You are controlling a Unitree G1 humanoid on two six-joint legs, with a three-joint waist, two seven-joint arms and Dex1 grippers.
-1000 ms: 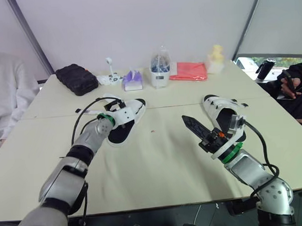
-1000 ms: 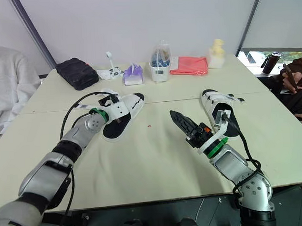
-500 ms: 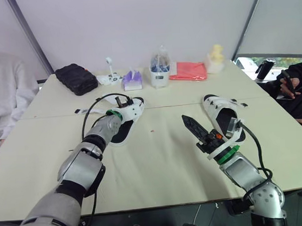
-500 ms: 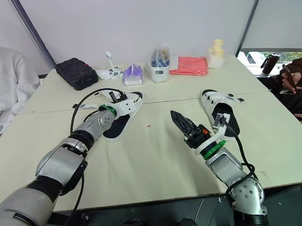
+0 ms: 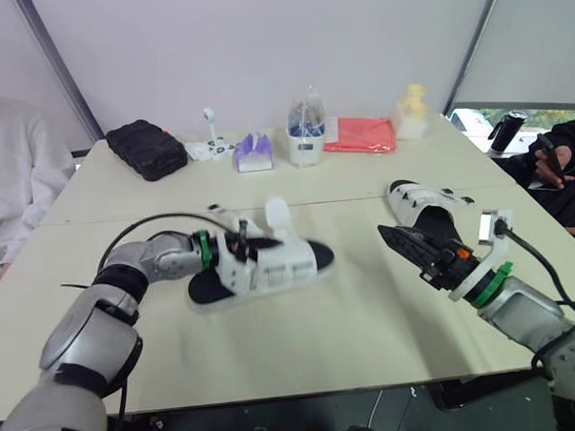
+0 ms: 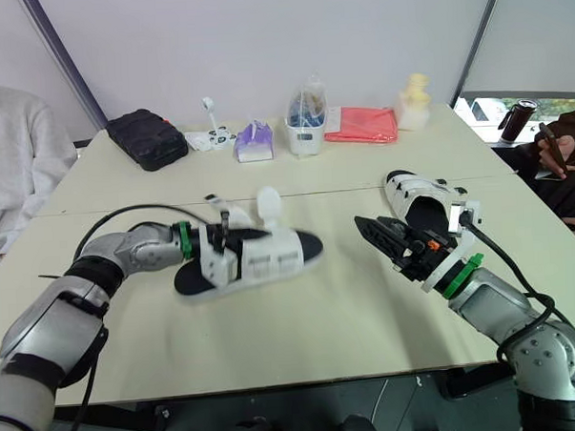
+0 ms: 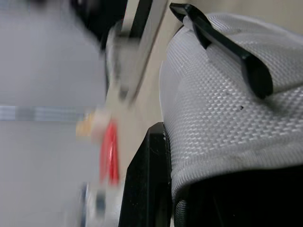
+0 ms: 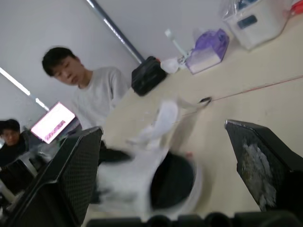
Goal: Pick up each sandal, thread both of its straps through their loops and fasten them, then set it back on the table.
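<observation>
My left gripper (image 5: 234, 257) is shut on the strap of the left sandal (image 5: 282, 264), a white sandal with a black footbed. That sandal lies sideways near the middle of the table, its toe pointing right and one loose strap (image 5: 276, 212) sticking up. In the left wrist view the white mesh strap (image 7: 227, 109) presses against my black finger (image 7: 147, 179). The right sandal (image 5: 423, 215) lies flat on the table's right side. My right gripper (image 5: 392, 237) hovers open just in front of it, nothing between its fingers (image 8: 71, 170).
Along the table's far edge stand a black case (image 5: 146, 150), a purple tissue pack (image 5: 252, 153), a clear container (image 5: 305, 134), a red cloth (image 5: 360, 136) and a yellow figure (image 5: 412, 110). One person in white (image 5: 9, 180) sits at the left and another (image 5: 557, 161) at the right.
My left gripper has shut on the left sandal and pulled it right, towards the table's middle, turning it sideways. My right arm has swung to the right, nearer the right sandal.
</observation>
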